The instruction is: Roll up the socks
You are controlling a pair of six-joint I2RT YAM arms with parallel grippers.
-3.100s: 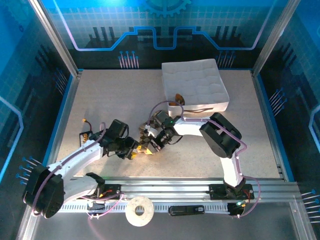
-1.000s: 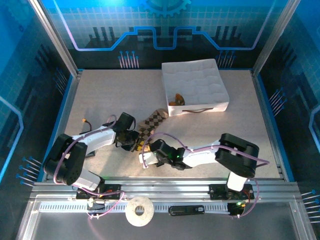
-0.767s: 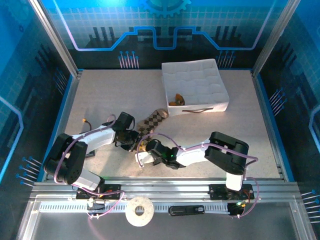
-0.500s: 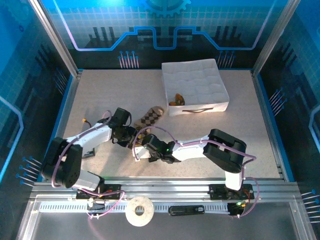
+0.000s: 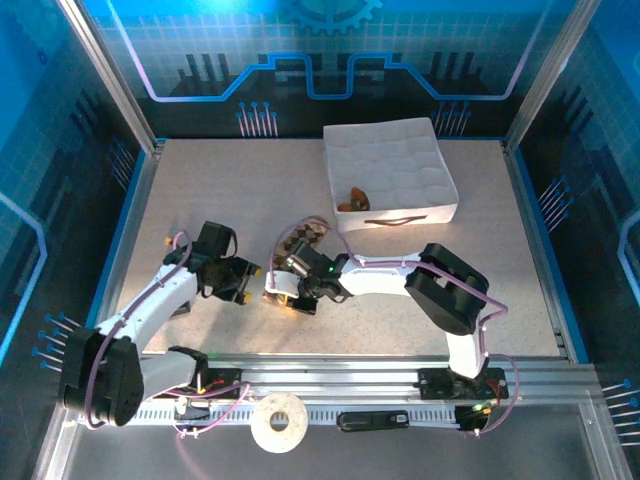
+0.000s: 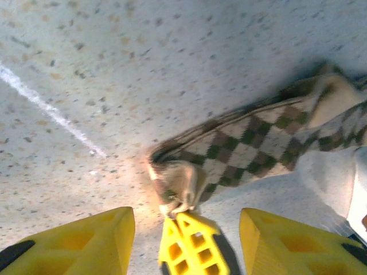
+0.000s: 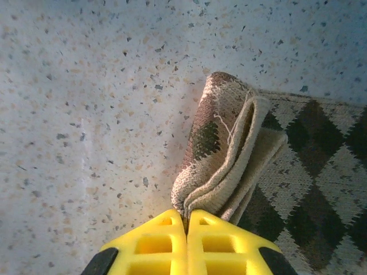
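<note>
The brown-and-beige argyle sock (image 7: 298, 172) lies flat on the speckled table, its near end folded over into a thick flap. My right gripper (image 7: 186, 216) is shut on that folded end (image 7: 226, 143). From above, the right gripper (image 5: 281, 297) sits left of centre, and the sock (image 5: 312, 229) runs away from it toward the box, partly under the arm. My left gripper (image 5: 249, 283) stands open just left of it. In the left wrist view its yellow fingers (image 6: 86, 240) flank the right gripper's tip and the sock end (image 6: 180, 183) without touching them.
A white quilted box (image 5: 400, 214) stands at the back right with a small orange-and-dark bundle (image 5: 352, 197) inside. A tape roll (image 5: 280, 422) lies on the front rail. A dark object lies at the left of the table (image 5: 220, 190), partly under my left arm; the far part is bare.
My left gripper has opened, let go of the sock end and drawn back to the left. My right gripper is shut on the folded end, close to where it was before.
</note>
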